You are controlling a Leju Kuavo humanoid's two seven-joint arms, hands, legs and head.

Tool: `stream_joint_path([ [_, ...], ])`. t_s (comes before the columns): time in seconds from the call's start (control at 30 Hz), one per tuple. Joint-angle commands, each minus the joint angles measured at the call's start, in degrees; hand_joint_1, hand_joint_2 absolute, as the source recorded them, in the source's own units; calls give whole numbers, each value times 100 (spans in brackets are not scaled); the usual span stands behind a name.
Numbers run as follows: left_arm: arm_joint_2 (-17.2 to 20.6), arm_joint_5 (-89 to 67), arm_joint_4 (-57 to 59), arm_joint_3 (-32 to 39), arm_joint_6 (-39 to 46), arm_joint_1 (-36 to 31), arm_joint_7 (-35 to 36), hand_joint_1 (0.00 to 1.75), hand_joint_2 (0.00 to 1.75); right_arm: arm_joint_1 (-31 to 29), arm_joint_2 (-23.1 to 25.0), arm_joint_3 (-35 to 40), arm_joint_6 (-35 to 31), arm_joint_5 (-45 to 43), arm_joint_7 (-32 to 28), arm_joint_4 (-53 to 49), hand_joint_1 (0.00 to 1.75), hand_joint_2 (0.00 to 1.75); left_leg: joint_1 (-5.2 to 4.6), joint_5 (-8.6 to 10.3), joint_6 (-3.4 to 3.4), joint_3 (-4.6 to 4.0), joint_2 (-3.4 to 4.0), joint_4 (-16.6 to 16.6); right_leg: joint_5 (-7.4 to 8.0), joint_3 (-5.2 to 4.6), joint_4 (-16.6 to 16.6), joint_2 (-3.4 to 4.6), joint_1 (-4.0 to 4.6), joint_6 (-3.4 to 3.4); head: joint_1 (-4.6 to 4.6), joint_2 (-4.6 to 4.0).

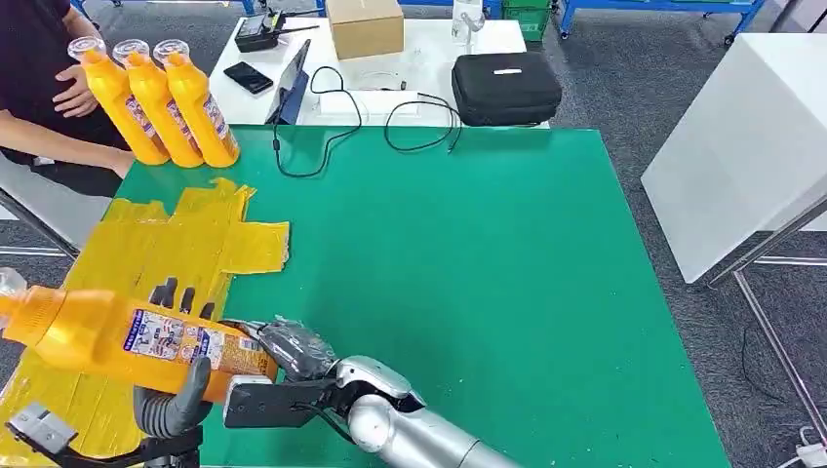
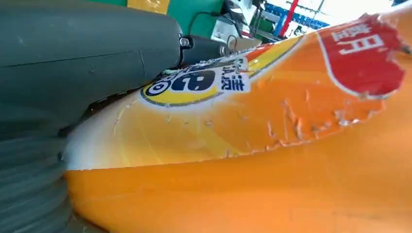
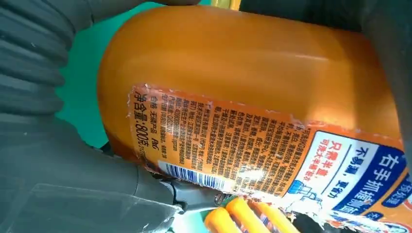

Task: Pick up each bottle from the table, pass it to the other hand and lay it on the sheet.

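Held bottle: orange bottle (image 1: pixel 127 336) lying on its side above the near left corner of the green table (image 1: pixel 488 292), over the yellow sheet (image 1: pixel 146 263); clear cap end toward the left edge, base toward the right hand
Left hand: left hand (image 1: pixel 176 390) grasps the bottle from below, thumb curled up its near side, dark fingertips showing over its far side
Right hand: right hand (image 1: pixel 293 351) sits at the bottle's base, fingers against it; whether it truly clasps the base cannot be told from the head view
Left wrist view: grey thumb (image 2: pixel 87 53) pressed on the bottle's front label (image 2: pixel 204 85), torn at its edges
Right wrist view: back label with barcode (image 3: pixel 194 174); grey hand parts (image 3: pixel 73 184) lie against the bottle's base end; three more bottles seen small beyond
Waiting bottles: three orange bottles (image 1: pixel 161 102) standing upright in a touching row at the far left corner of the table, beside a seated person (image 1: pixel 39 88)
Sheet: lies flat along the left edge, its jagged rim ending well short of the table's middle
Open room: green surface bare from the sheet across to the right edge
Beyond far edge: white table (image 1: pixel 429 44) with black case (image 1: pixel 505 88), cardboard box (image 1: pixel 364 26), cables (image 1: pixel 332 127) trailing onto the green
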Motion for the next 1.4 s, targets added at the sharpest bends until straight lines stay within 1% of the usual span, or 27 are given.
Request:
stream_joint_path([
  [0.03,-106,32,26,109,50,-641,31,175,175,350,-9,992,78,108,-82,438,175,175,3,-2,-11,25,-26,-11,-12,37,-13,-35,3,1,0,0],
  [0.13,-106,32,26,109,50,-641,31,175,175,350,-9,992,78,108,-82,438,175,175,3,1,-6,13,-18,-8,-5,22,-10,-24,3,0,-2,0],
  [0.27,-106,32,26,109,50,-641,31,175,175,350,-9,992,78,108,-82,438,175,175,4,0,-10,20,-25,-9,-9,30,-12,-34,4,0,-2,0],
  [0.33,-106,32,26,109,50,-641,31,175,175,350,-9,992,78,108,-82,438,175,175,3,2,-7,11,-18,-8,-4,19,-10,-24,4,0,-2,0],
  [0.37,-106,32,26,109,50,-641,31,175,175,350,-9,992,78,108,-82,438,175,175,4,0,-10,21,-24,-10,-9,32,-13,-33,4,1,-2,0],
  [0.43,-106,32,26,109,50,-641,31,175,175,350,-9,992,78,108,-82,438,175,175,4,2,-6,11,-20,-7,-5,19,-10,-26,4,1,0,0],
  [0.47,-106,32,26,109,50,-641,31,175,175,350,-9,992,78,108,-82,438,175,175,4,1,-10,20,-25,-10,-9,31,-13,-35,4,1,-2,0],
  [0.63,-106,32,26,109,50,-641,31,175,175,350,-9,992,78,108,-82,438,175,175,3,2,-6,10,-20,-7,-5,18,-9,-26,3,0,0,0],
  [0.73,-114,47,15,121,32,-625,9,175,175,346,-9,1013,71,94,-78,438,175,175,5,-4,-15,31,-27,-9,-15,44,-12,-40,5,0,0,0],
  [0.9,-113,54,12,130,22,-621,3,175,175,345,-9,1020,70,84,-76,437,175,175,5,-6,-16,34,-27,-9,-17,48,-12,-41,5,0,0,0],
  [0.93,-118,60,10,139,15,-620,-2,175,175,341,-9,1027,66,76,-73,438,175,175,5,0,-10,17,-25,-8,-8,29,-12,-34,5,0,0,0],
  [1.03,-118,78,-7,180,-10,-647,-24,175,175,317,-9,1025,50,51,-70,451,175,175,3,2,-7,12,-21,-7,-7,21,-9,-29,3,0,0,0],
  [1.07,-120,81,2,185,-14,-652,-29,175,175,317,-9,1024,48,50,-70,456,21,175,4,0,-10,19,-25,-8,-10,31,-12,-36,5,1,0,0],
  [1.1,-154,-4,-55,233,61,-650,-168,175,175,417,-9,623,-307,-67,-64,472,0,175,4,1,-8,15,-21,-8,-7,24,-11,-30,4,0,0,0],
  [1.13,-149,-25,-106,245,69,-646,-171,175,175,423,-75,381,-244,-32,-158,425,0,175,4,2,-6,11,-21,-7,-5,20,-11,-29,4,0,-2,0],
  [1.2,-149,-28,-131,251,72,-643,-163,175,175,411,-125,311,-173,-17,-186,378,0,175,5,3,-8,14,-33,-6,-9,26,-11,-45,5,2,-2,0],
  [1.23,-149,-28,-131,251,72,-643,-163,175,175,411,-125,311,-173,-17,-186,378,0,175,5,3,-6,9,-27,-4,-6,12,-9,-36,5,1,0,0],
  [1.27,-149,-28,-131,251,72,-643,-163,175,175,411,-125,311,-173,-17,-186,378,0,175,6,1,-9,16,-37,-3,-12,14,-9,-47,6,2,0,0],
  [1.33,-150,-28,-126,248,70,-640,-163,175,175,426,-110,313,-169,-13,-185,376,0,175,4,3,-6,9,-19,-7,-3,9,-12,-26,4,2,2,0],
  [1.4,-150,-28,-126,248,70,-640,-163,175,175,426,-110,313,-169,-13,-185,376,0,175,2,2,-5,9,-17,-5,-4,14,-8,-26,2,1,0,0],
])
